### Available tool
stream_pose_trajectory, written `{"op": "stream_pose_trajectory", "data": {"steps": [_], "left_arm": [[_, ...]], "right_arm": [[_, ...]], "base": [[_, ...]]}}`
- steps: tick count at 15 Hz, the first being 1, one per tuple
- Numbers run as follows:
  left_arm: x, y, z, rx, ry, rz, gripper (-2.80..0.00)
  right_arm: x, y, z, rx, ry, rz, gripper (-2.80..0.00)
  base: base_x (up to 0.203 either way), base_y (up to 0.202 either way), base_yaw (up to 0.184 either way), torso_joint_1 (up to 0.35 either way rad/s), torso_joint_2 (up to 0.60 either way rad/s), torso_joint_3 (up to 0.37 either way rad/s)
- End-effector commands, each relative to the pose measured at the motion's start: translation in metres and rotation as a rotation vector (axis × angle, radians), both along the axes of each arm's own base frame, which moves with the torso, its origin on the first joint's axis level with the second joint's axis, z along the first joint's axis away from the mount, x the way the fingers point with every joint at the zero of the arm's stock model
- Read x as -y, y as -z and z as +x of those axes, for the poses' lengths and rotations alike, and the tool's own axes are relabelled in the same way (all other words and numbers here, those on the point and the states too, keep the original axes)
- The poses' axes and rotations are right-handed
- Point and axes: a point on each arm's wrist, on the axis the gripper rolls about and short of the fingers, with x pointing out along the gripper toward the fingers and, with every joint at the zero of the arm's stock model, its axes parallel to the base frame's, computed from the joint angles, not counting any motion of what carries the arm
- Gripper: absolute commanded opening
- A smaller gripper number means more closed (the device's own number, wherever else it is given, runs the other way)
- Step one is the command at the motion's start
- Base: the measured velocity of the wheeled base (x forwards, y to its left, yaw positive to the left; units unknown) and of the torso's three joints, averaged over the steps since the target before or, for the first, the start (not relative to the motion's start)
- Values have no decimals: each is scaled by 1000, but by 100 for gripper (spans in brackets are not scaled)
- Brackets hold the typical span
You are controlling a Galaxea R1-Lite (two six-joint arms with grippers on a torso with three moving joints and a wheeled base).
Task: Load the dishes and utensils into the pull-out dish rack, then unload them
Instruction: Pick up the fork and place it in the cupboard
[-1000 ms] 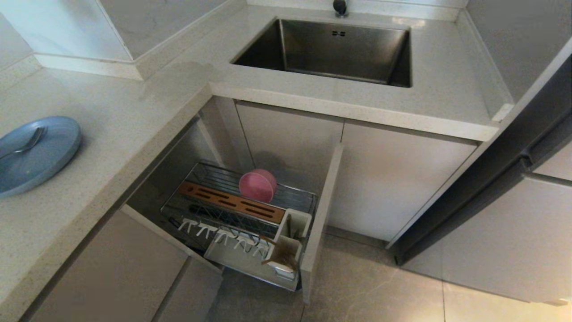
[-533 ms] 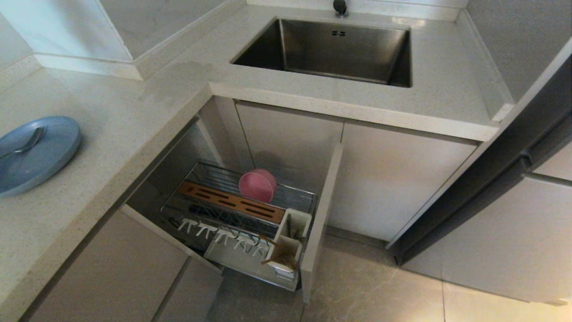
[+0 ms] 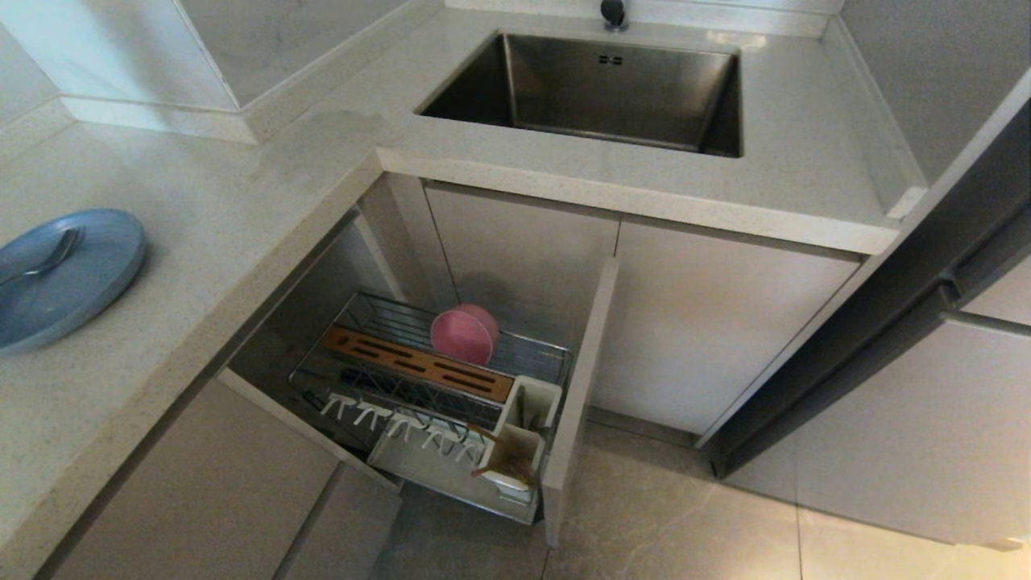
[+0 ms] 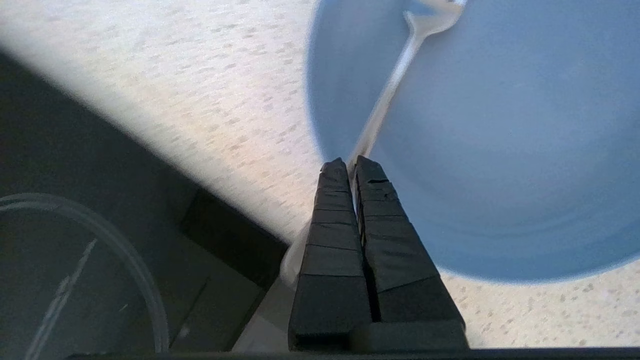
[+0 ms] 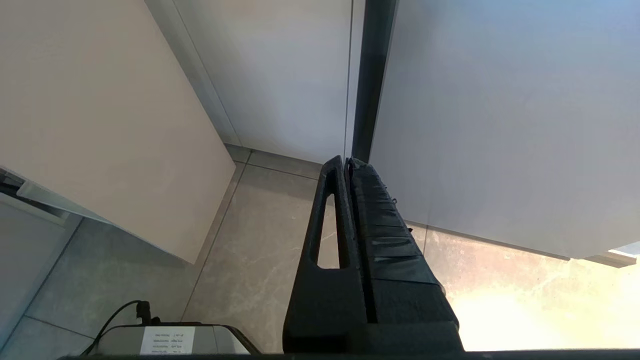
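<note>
your rack stands pulled out of the lower cabinet under the worktop corner, its beige front panel swung toward the floor. the pink bowl sits on edge in the wires just behind the wooden strip. chopsticks lean in a white cup beside the front panel, with white prongs along the near side.

the plate lies flat on the speckled pale worktop at your far left, well apart from the rack, and the fork rests across it. in the left wrist view your left end effector is pressed closed and empty, its tips above the plate rim where the fork handle crosses it; you can't tell if it touches.

your right end effector hangs closed and empty over the grey tiled floor, by plain cabinet doors.

a steel sink is set into the worktop behind the rack.
</note>
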Motion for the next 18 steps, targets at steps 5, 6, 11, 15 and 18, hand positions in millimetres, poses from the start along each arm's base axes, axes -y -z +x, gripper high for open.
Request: {"op": "stream_pose_trajectory", "data": {"steps": [5,6,11,15,18], "left_arm": [[10,5,23,-28,42,20,0],[10,5,23,-25,40,24,0],[7,6,26,-19,32,38,0],[8,12,38,-28,60,26,0],[12,17,48,-38,93,12,0]], "right_arm": [[0,0,0,1,0,0,-280],[0,0,0,1,0,0,-280],[0,0,0,1,0,0,-280],[0,0,0,1,0,0,-280],[0,0,0,1,0,0,-280]], "base": [[0,0,0,0,0,0],[0,0,0,0,0,0],[0,0,0,7,0,1],[0,0,0,0,0,0],[0,0,0,0,0,0]]}}
